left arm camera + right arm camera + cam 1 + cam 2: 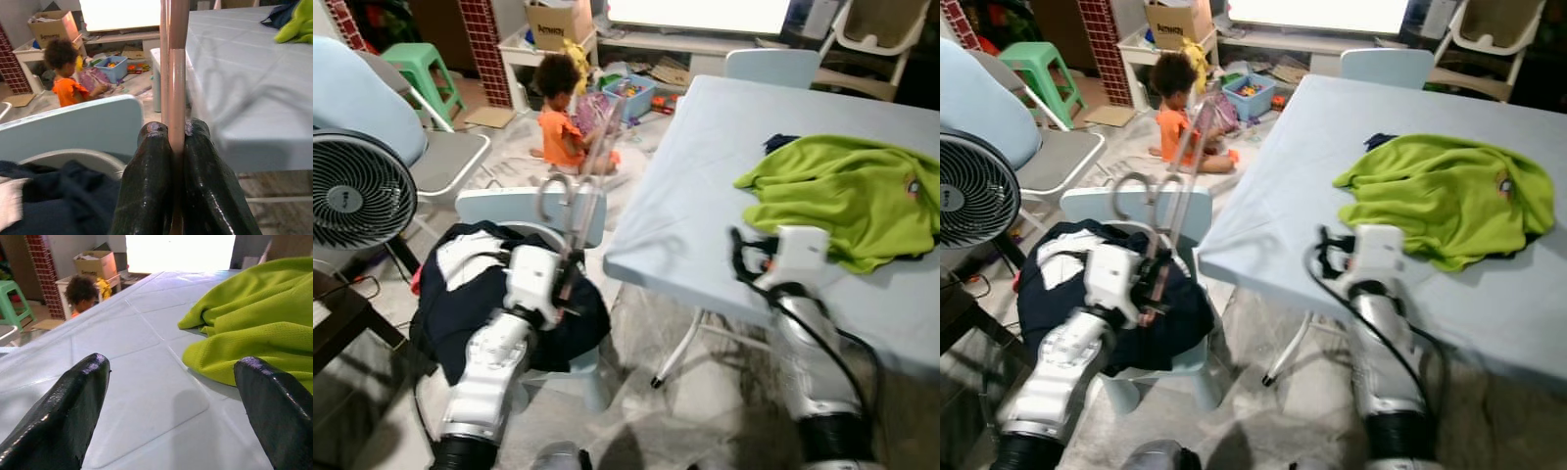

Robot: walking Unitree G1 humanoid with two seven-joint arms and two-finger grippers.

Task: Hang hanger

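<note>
The left gripper (171, 147) pinches the pink hanger (582, 186) upright above the chair (499, 208). It looks light, stiff and slick, best held near the hook. The right gripper (171, 396) gapes wide over the surface (705, 196).

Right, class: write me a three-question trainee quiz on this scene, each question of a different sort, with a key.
1. True or false: the left gripper is shut on the hanger.
2. Multiple choice: the green shirt lies on (A) the chair, (B) the table, (C) the floor.
3. Fill in: the right gripper is ____, hovering over the table beside the shirt.

Key: 1 true; 2 B; 3 open.
</note>
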